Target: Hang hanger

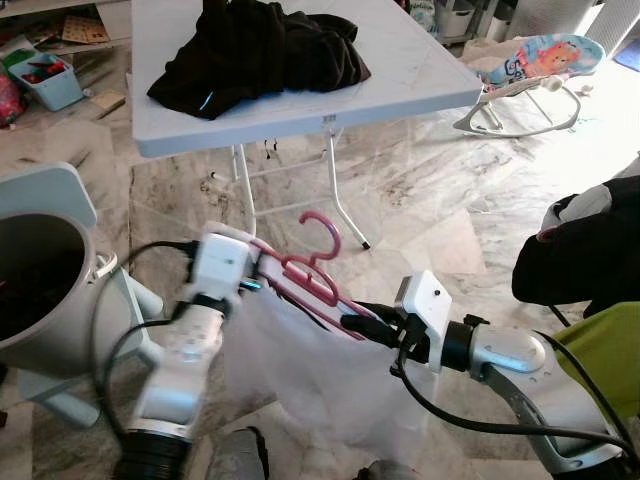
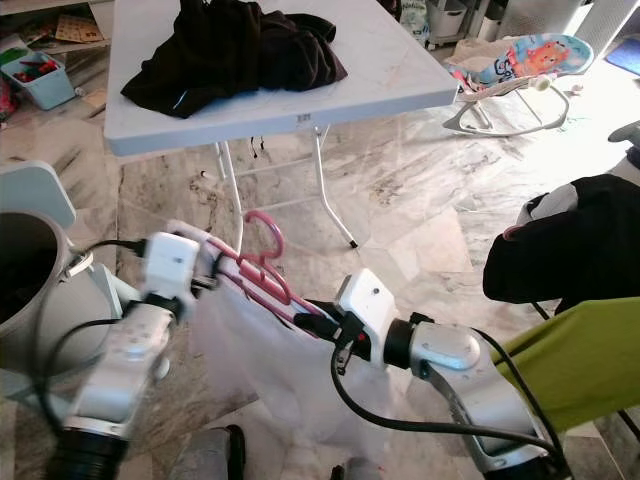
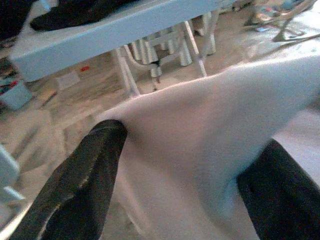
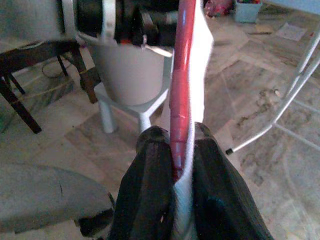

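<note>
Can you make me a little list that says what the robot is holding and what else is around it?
held thing: pink hanger with a white cloth draped on it
right gripper: shut on one end of the hanger
left gripper: at the hanger's other end, fingers spread around the cloth
table: white, folding, ahead of the robot
on table: black clothes
robot's left side: grey bucket
floor: marble tiles
</note>
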Controlling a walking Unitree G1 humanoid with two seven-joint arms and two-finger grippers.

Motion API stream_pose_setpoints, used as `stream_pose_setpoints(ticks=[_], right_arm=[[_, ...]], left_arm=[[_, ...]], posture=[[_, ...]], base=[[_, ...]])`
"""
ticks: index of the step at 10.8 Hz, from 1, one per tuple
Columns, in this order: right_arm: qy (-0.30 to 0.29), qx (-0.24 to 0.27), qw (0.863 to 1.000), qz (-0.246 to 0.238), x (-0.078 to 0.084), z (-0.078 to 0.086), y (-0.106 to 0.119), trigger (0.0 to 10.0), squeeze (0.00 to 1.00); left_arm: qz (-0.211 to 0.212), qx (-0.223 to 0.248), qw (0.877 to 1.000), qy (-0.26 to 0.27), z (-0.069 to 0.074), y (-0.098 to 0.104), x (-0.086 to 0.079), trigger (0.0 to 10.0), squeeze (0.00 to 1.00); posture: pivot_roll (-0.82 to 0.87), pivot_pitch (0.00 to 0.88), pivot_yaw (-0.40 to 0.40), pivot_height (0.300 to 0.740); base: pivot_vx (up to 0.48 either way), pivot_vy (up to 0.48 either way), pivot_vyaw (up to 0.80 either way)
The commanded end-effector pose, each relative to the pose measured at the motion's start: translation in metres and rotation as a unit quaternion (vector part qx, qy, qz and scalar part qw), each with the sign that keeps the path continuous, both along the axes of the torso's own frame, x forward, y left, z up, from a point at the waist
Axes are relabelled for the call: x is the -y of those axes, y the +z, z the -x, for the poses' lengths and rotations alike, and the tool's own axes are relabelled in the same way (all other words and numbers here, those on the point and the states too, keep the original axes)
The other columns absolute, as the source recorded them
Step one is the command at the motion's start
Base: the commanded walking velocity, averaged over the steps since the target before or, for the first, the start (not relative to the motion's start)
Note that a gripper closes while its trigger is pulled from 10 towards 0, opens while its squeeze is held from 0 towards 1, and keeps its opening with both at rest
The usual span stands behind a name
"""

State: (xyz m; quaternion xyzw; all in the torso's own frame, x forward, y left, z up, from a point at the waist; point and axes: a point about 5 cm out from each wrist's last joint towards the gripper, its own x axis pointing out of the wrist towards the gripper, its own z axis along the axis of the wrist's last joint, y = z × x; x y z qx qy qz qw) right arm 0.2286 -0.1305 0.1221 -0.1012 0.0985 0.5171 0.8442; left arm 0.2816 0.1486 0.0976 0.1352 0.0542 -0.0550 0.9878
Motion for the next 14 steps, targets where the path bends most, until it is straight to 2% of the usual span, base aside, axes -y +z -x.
stream_pose_setpoints(ticks=[1,5,10,12,14], right_arm=[[0.002,0.018,1.000,0.011,0.001,-0.002,0.002,10.0,0.00],[0.012,0.008,1.000,0.006,0.003,-0.002,0.003,10.0,0.00],[-0.004,0.016,1.000,0.016,0.007,-0.007,0.002,10.0,0.00],[-0.052,0.039,0.997,0.045,0.011,-0.021,-0.001,10.0,0.00],[-0.116,0.064,0.990,0.053,0.016,-0.037,0.000,10.0,0.00]], left_arm=[[-0.003,0.010,1.000,0.009,-0.001,0.003,-0.005,0.0,0.00],[-0.007,0.008,1.000,0.020,0.001,0.001,-0.014,0.0,0.00],[-0.008,0.008,1.000,0.022,0.000,0.001,-0.015,0.0,0.00],[-0.009,0.008,1.000,0.023,0.000,0.001,-0.014,0.0,0.00],[-0.006,0.008,1.000,0.019,0.000,0.001,-0.010,0.0,0.00]], posture=[[-0.01,0.083,-0.030,0.740],[-0.01,0.085,-0.034,0.740],[-0.01,0.085,-0.032,0.740],[-0.01,0.086,-0.033,0.740],[-0.01,0.086,-0.032,0.740]], base=[[0.000,0.000,0.00],[0.000,0.000,0.00],[0.000,0.000,0.00],[0.000,0.000,0.00],[0.000,0.000,0.00]])
